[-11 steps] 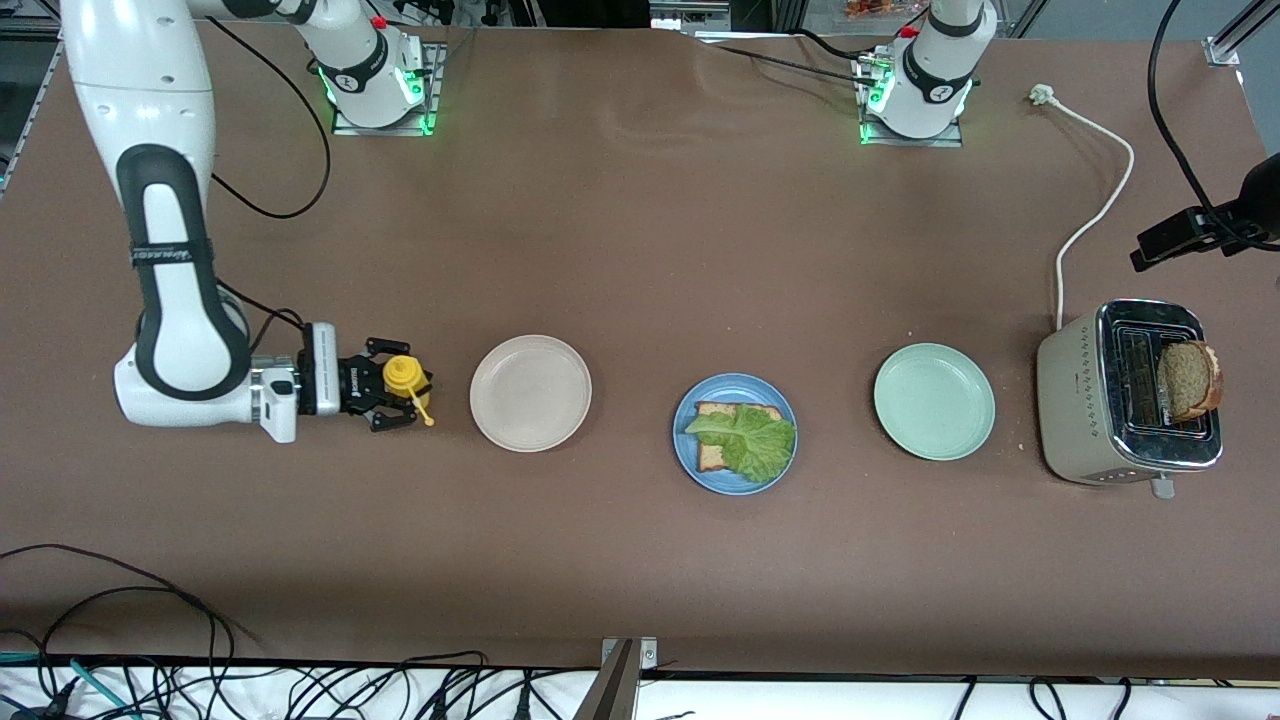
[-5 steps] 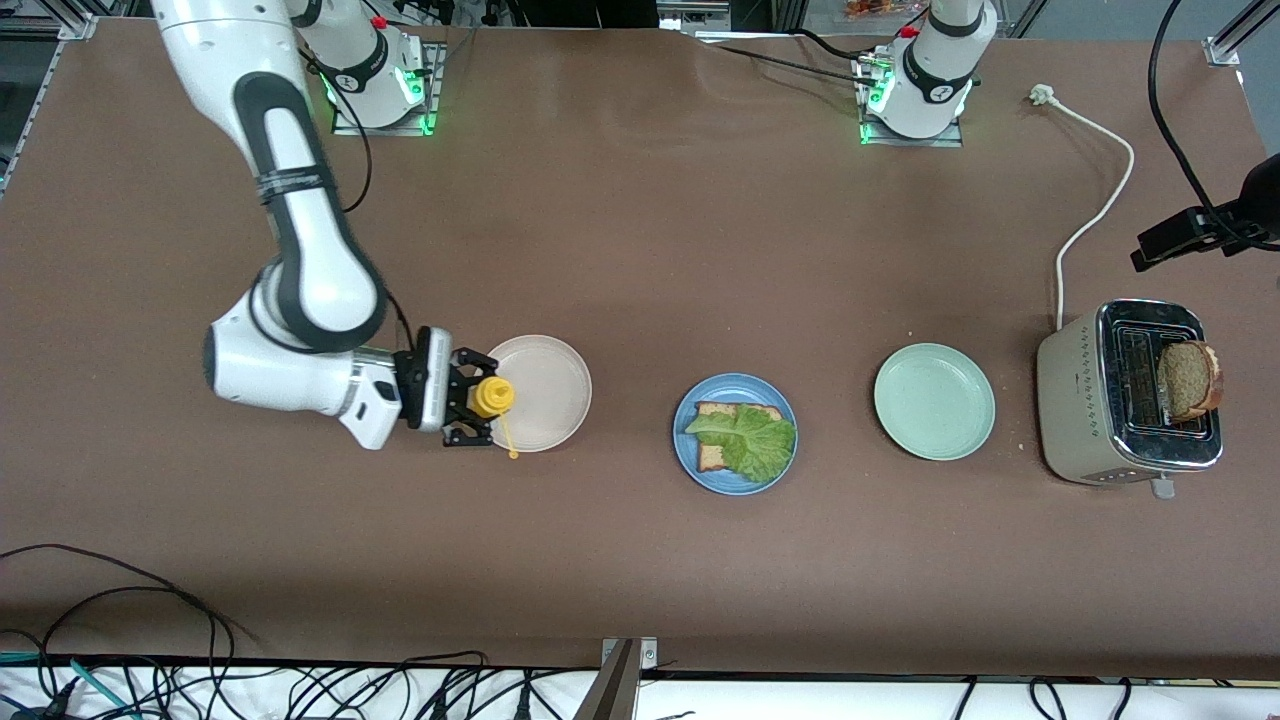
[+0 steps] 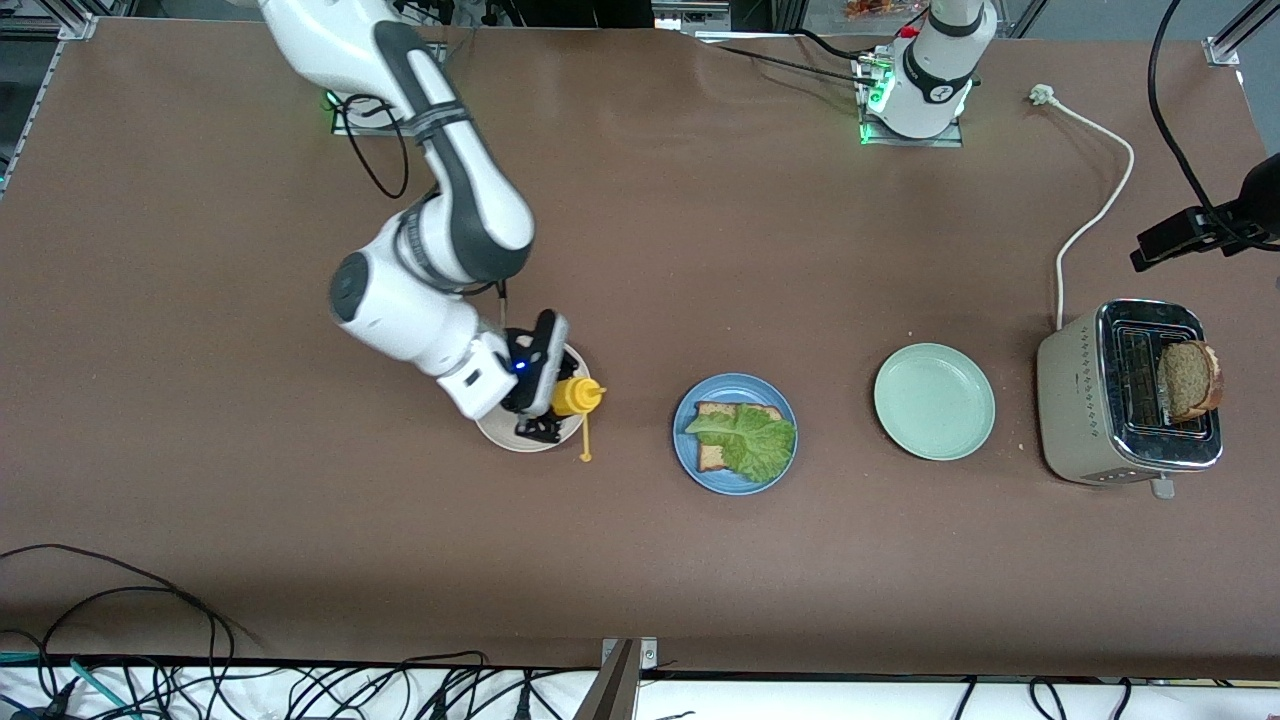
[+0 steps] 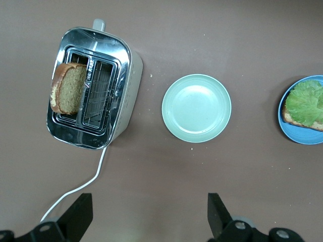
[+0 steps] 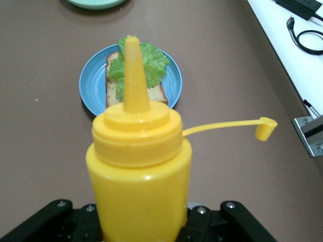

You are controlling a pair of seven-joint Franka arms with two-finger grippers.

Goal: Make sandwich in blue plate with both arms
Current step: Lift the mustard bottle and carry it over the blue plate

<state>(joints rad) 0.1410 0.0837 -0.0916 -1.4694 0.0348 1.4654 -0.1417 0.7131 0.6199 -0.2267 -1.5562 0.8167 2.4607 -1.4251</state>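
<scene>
We find the right hand [image 3: 562,400] clamped on the yellow squeeze bottle [image 3: 575,396], over the cream plate [image 3: 500,432]. The left hand [image 4: 150,224] hangs wide open, waiting. On the blue plate [image 3: 735,480]: soft bread and limp lettuce [image 3: 752,438]. The second slice [image 3: 1188,378] sits in the toaster [image 3: 1080,400] (crumbly; grip its crust edges gently).

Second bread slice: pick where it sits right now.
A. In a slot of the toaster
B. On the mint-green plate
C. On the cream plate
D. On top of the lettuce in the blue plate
A. The second bread slice stands up out of a slot of the toaster, while the mint-green plate is bare and the blue plate holds only one slice under the lettuce.
</scene>
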